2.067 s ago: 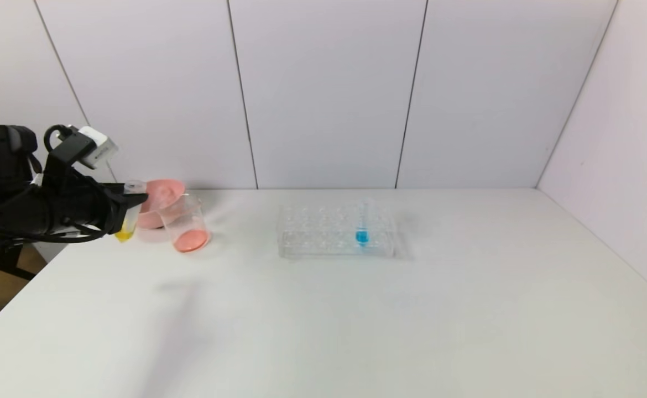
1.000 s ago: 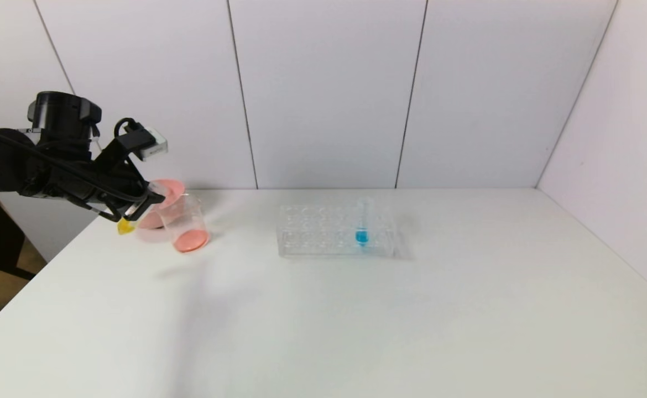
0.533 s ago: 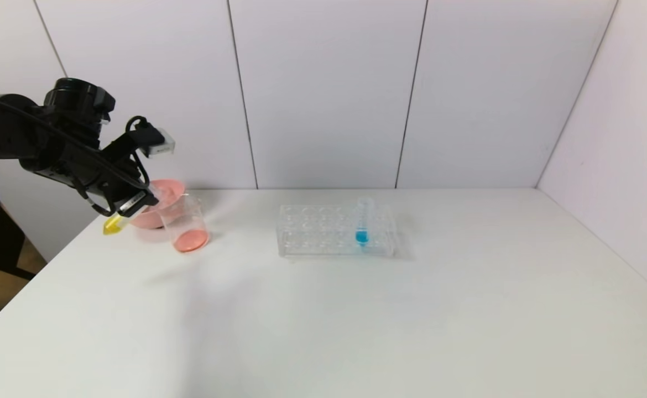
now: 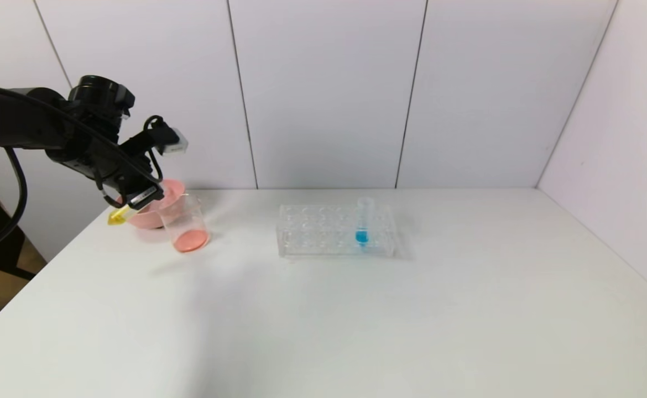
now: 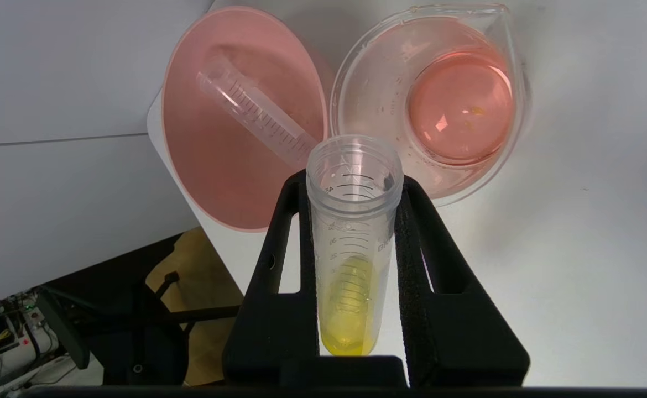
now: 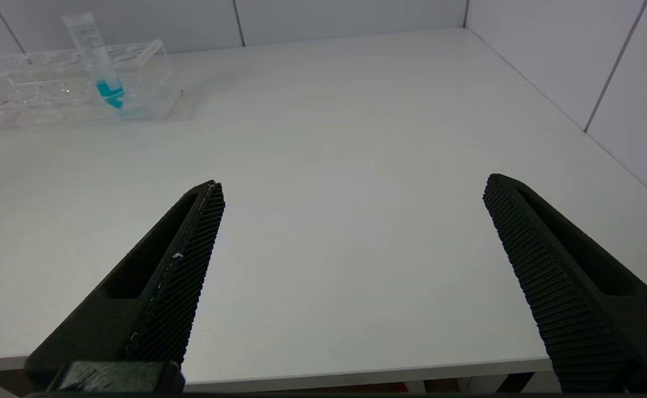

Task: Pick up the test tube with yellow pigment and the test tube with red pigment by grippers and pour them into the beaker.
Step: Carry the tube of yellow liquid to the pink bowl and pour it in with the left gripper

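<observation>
My left gripper (image 4: 142,198) is shut on the test tube with yellow pigment (image 4: 118,216) and holds it tilted, tip low, above the table's far left edge. In the left wrist view the gripper (image 5: 352,179) clamps the tube (image 5: 351,249), whose open mouth points toward the beaker (image 5: 373,88). The beaker (image 4: 182,213) holds red-orange liquid. No tube with red liquid shows; an empty clear tube (image 5: 257,119) lies in the pink bowl (image 5: 213,166). My right gripper (image 6: 351,188) is open and empty above the table's front edge.
The pink bowl (image 4: 171,190) touches the beaker's far left side. A clear tube rack (image 4: 323,235) with a blue-liquid tube (image 4: 362,226) stands mid-table; the rack (image 6: 36,88) and the blue-liquid tube (image 6: 102,66) also show in the right wrist view. A white wall runs behind the table.
My left arm has moved right toward the beaker. The yellow tube has tipped from near upright to steeply tilted, mouth toward the beaker.
</observation>
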Controlling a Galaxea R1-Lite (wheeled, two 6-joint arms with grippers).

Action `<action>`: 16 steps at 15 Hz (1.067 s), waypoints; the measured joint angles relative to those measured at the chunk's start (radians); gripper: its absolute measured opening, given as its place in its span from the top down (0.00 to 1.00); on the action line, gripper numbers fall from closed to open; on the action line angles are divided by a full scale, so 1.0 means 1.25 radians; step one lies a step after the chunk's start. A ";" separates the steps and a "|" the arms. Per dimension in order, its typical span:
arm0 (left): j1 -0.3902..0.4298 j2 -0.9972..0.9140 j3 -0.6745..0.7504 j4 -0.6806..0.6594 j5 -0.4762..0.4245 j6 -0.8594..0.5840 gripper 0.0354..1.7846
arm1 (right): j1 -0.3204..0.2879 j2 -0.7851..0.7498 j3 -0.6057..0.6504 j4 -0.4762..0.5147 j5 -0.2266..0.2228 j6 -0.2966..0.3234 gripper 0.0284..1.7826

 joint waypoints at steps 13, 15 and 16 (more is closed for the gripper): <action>-0.082 0.059 -0.158 0.168 0.209 0.099 0.78 | 0.000 0.000 0.000 0.000 0.000 0.000 0.04; -0.098 0.063 -0.168 0.183 0.251 0.108 0.78 | 0.000 0.000 0.000 0.000 0.000 0.000 0.04; -0.103 0.064 -0.170 0.197 0.269 0.109 0.78 | 0.000 0.000 0.000 0.000 0.000 0.000 0.04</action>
